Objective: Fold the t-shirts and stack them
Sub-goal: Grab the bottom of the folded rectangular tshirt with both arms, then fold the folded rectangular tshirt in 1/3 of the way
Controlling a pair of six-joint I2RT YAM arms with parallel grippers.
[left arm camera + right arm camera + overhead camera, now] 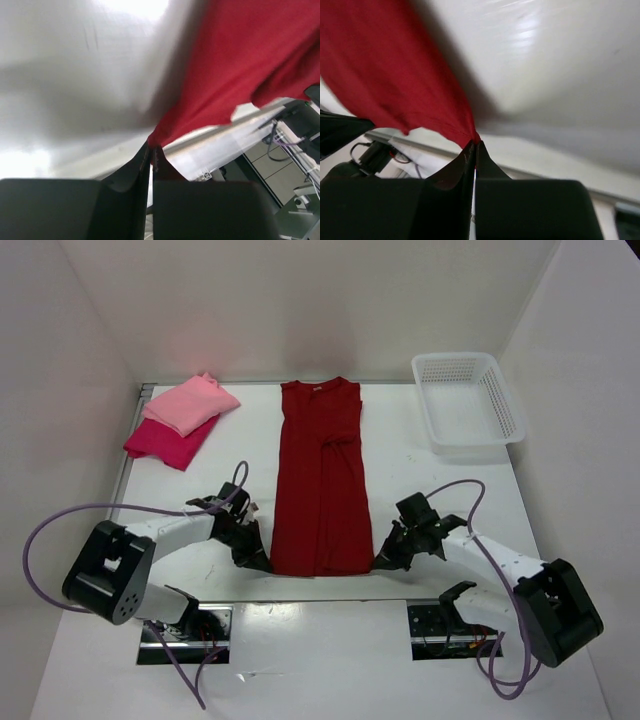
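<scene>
A maroon shirt, folded into a long strip, lies mid-table running 12 to 6 o'clock, the left gripper pinching its 7 o'clock hem corner and the right gripper its 5 o'clock corner, while a pink shirt sits folded on a magenta shirt at 10 o'clock.

maroon shirt: folded lengthwise, centre | pink shirt atop magenta shirt
</scene>
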